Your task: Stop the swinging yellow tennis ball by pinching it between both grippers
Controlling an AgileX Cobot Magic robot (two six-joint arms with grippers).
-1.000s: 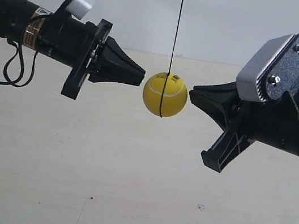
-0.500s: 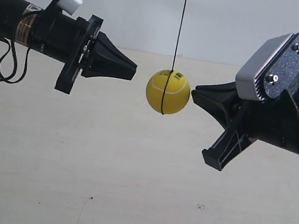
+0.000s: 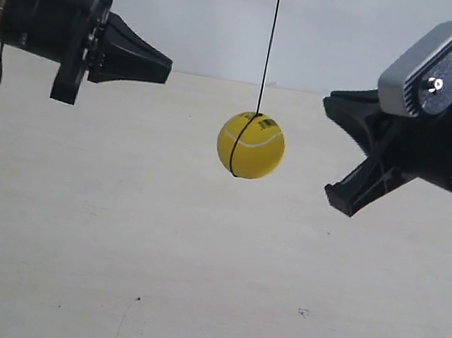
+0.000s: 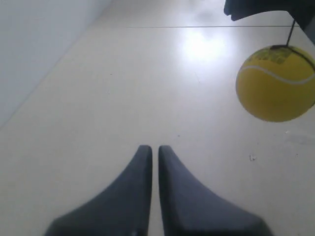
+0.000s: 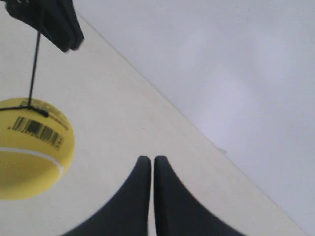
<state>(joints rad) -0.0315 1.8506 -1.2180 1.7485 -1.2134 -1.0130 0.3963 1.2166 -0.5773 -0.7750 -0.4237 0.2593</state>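
Left gripper (image 4: 154, 147) and right gripper (image 5: 148, 158), each clenched on nothing, with the tapered tips pressed almost together into a single blunt wedge. Yellow tennis ball (image 3: 251, 145) hangs on a thin dark string (image 3: 271, 38) above the desk (image 3: 189, 284), clear of its surface and forward of its far edge. It lies between the two grippers and touches neither; in the exterior view both wedges stand apart from it, above the level of its top. Ball judged light, with a matte skin that should offer friction and a shell that probably yields a little. Being round and free on its string, it would likely skid off any off-centre push. Contact is best made at opposite points on its widest girth, wedges level and aimed through the centre, away from the string.
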